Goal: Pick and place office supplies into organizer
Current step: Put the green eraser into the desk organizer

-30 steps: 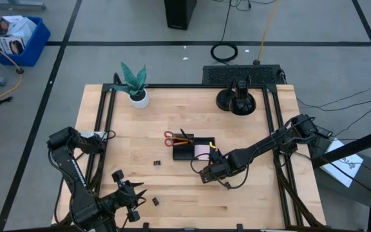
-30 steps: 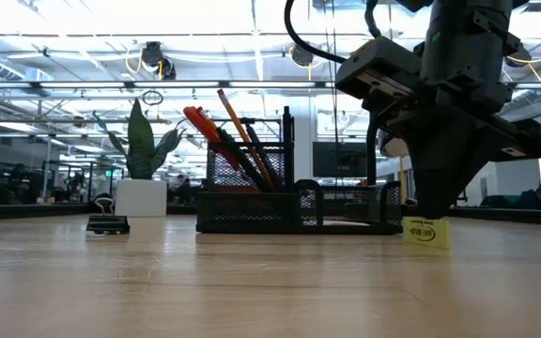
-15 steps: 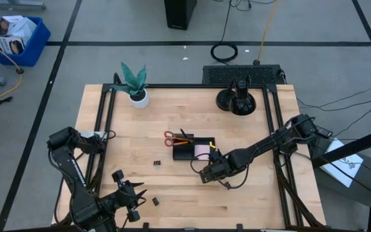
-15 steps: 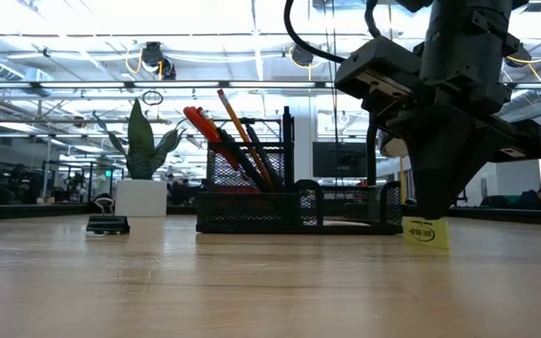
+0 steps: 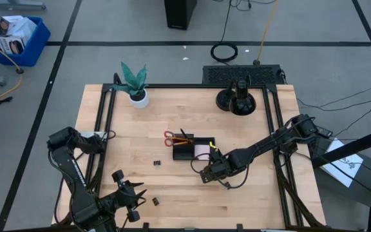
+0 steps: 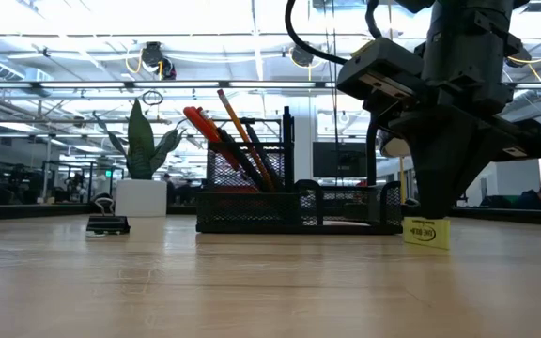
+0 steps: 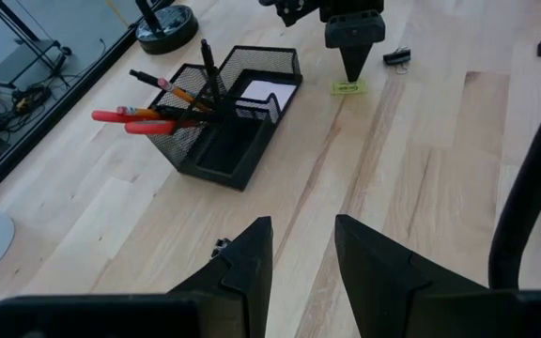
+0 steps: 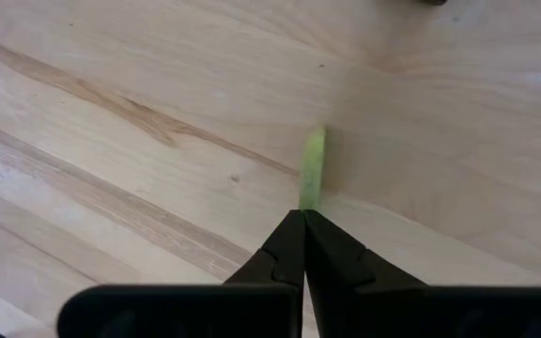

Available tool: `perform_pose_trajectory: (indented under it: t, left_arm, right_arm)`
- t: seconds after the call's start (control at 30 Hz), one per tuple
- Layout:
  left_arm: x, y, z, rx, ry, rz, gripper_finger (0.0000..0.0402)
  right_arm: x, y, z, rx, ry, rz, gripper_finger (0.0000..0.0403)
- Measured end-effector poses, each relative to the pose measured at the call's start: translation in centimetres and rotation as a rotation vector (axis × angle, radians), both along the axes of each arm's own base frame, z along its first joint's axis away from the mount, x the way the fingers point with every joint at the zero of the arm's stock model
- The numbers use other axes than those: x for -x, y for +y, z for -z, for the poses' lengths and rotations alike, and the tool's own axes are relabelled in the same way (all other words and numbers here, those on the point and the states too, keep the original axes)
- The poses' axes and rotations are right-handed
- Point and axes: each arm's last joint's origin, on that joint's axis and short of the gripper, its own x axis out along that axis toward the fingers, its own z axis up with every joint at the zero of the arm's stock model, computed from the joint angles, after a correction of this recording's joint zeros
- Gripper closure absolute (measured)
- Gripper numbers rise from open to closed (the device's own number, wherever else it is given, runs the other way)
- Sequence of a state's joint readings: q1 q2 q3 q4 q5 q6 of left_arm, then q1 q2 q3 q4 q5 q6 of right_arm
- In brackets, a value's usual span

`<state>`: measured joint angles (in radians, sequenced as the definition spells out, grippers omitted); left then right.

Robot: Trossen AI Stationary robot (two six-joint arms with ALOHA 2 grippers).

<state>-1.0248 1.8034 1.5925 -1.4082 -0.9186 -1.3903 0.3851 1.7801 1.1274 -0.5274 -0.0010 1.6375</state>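
The black mesh organizer (image 5: 187, 152) (image 6: 299, 214) (image 7: 216, 156) stands mid-table with red-handled scissors (image 7: 125, 120), an orange pencil (image 6: 238, 122), pens and a pink pad (image 5: 203, 151) in it. Just right of it a small yellow-green piece (image 6: 425, 233) (image 8: 312, 169) stands on edge on the wood. My right gripper (image 8: 303, 218) (image 5: 206, 174) is shut, pointing steeply down at the piece's top. My left gripper (image 7: 303, 246) (image 5: 139, 193) hovers open near the table's front left. Small black binder clips (image 5: 156, 164) (image 5: 154, 202) lie loose on the table. My right gripper pinches the yellow-green piece near the middle of its upper edge (image 8: 304, 202) between its two shut fingertips. The fingers come from above, slanting down. The piece stands upright, its lower edge (image 6: 425, 246) on the table.
A potted green plant (image 5: 134, 84) stands at the far left and a round black stand base (image 5: 237, 100) at the far right. Another binder clip (image 7: 397, 56) lies beyond the right gripper. Bare wood lies between the two grippers.
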Motion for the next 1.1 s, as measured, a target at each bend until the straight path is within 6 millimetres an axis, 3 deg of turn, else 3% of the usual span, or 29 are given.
perform_pose_trajectory:
  t: [0.47,1.1]
  left_arm:
    - [-0.3,0.2,0.0,-0.001,0.001,-0.011,0.0277]
    - [-0.4,0.3,0.0,0.008,0.018,-0.015,0.0277]
  right_arm:
    - [0.7,-0.5,-2.3,0.028,-0.064,0.026,0.0403]
    - [0.0,-0.1,-2.9,-0.073,-0.131,-0.030,0.0403]
